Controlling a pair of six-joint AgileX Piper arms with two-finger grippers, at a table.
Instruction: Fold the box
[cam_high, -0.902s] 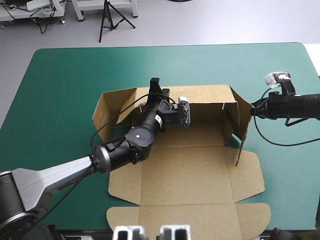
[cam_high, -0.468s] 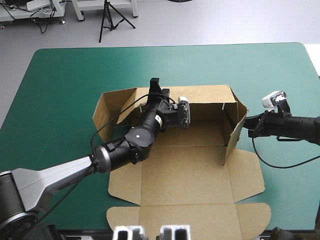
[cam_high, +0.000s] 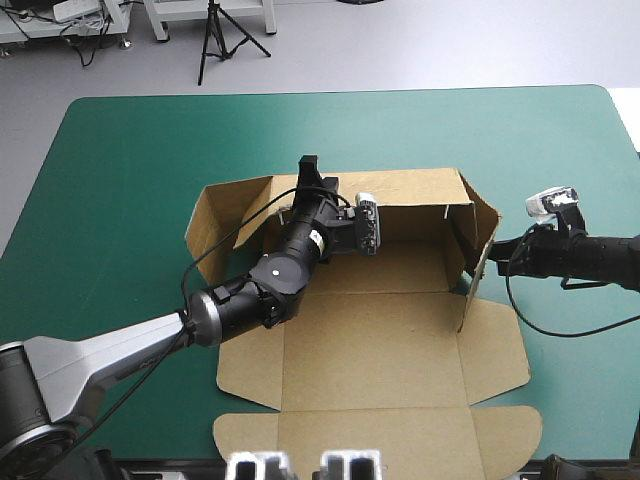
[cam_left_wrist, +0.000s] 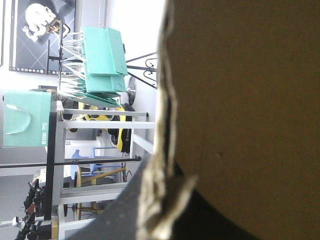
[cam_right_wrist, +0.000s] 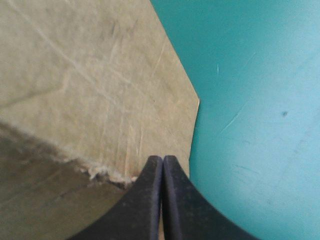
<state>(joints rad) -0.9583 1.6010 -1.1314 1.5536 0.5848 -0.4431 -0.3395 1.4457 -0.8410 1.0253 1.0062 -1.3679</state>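
While the box (cam_high: 380, 340) sits at the middle of the teal-green cover (cam_high: 120, 200), the folding looks only partly done from above. Its far wall stands, the left and right walls lean half-raised, and the lid lies flat toward the near edge. The left gripper (cam_high: 310, 170) is at the far wall's top edge, and the right gripper (cam_high: 493, 252) touches the right wall from outside.

Along the left wrist, brown board runs between the black fingers, so I take them as clamped on that wall.

Along the right wrist, the fingers meet in a closed point against the board's edge, holding nothing. I'd judge the side walls need squaring and tucking yet.
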